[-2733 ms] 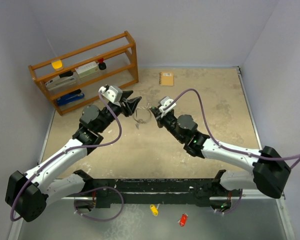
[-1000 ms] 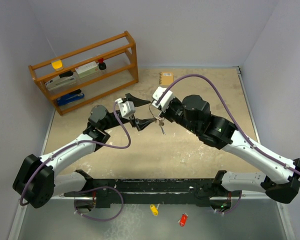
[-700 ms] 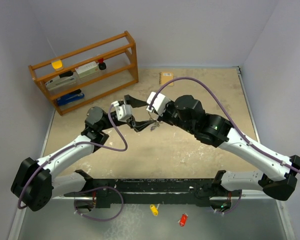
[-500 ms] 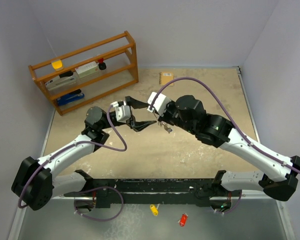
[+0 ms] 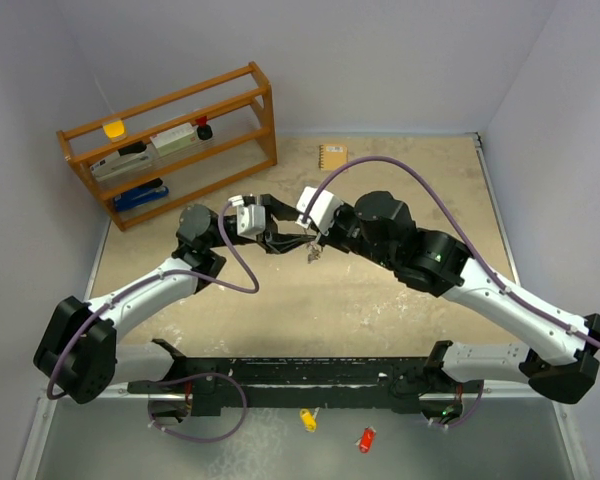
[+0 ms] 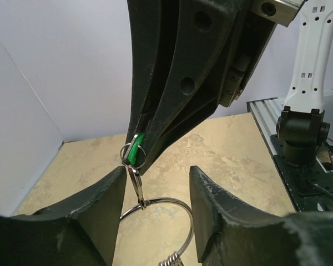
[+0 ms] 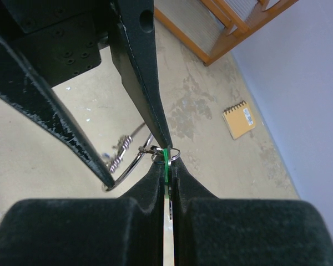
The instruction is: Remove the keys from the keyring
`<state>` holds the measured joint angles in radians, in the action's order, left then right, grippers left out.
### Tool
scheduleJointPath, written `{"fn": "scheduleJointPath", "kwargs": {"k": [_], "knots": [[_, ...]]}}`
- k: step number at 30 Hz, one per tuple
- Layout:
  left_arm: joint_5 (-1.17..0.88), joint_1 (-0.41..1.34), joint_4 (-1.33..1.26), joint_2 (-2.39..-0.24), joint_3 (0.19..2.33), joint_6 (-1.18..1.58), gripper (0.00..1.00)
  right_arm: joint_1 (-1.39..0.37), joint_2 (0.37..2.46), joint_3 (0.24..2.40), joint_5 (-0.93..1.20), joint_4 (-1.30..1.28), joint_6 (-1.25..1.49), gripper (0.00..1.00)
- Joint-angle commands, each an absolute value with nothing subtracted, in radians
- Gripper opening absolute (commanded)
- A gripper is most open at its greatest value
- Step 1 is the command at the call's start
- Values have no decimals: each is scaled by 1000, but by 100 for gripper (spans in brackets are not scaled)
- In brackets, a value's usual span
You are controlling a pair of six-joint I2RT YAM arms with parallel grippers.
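My right gripper (image 7: 167, 166) is shut on the key with the light green tag (image 7: 166, 158) and holds it above the table. The thin silver keyring (image 7: 130, 166) hangs from that key by a small clip. In the left wrist view the green tag (image 6: 135, 151) sits in the right gripper's fingertips and the keyring (image 6: 166, 199) lies between my left fingers. My left gripper (image 6: 157, 177) is open and straddles the ring without clamping it. In the top view the left gripper (image 5: 285, 237) and the right gripper (image 5: 313, 243) meet tip to tip. The blue-tagged key is not clearly seen.
A wooden shelf rack (image 5: 170, 140) with small items stands at the back left. A small tan notebook (image 5: 333, 157) lies at the back. A yellow tag (image 5: 307, 418) and a red tag (image 5: 366, 438) lie in front of the arm bases.
The ring lay on the table; my right gripper lifted it by the green-tagged key. In the last half second my left gripper moved right, and its open fingers now straddle the ring.
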<state>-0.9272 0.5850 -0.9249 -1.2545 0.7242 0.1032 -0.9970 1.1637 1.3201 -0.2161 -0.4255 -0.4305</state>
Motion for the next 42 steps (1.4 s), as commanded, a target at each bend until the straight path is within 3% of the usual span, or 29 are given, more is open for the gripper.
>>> {"fn": "scheduleJointPath", "kwargs": {"k": [1, 6, 17, 27, 42], "knots": [[-966, 589, -930, -1264, 779, 77, 38, -1005, 1119, 1357, -188, -399, -437, 0], [-1000, 589, -916, -1275, 787, 68, 32, -1006, 1110, 1356, -163, -401, -438, 0], [-1012, 589, -893, -1290, 818, 46, 30, -1009, 1103, 1367, -141, -424, -439, 0], [-1027, 589, -882, -1303, 812, 41, 17, -1011, 1097, 1360, -147, -410, -445, 0], [-1049, 589, -879, -1307, 798, 45, 13, -1012, 1098, 1362, -156, -394, -453, 0]]}}
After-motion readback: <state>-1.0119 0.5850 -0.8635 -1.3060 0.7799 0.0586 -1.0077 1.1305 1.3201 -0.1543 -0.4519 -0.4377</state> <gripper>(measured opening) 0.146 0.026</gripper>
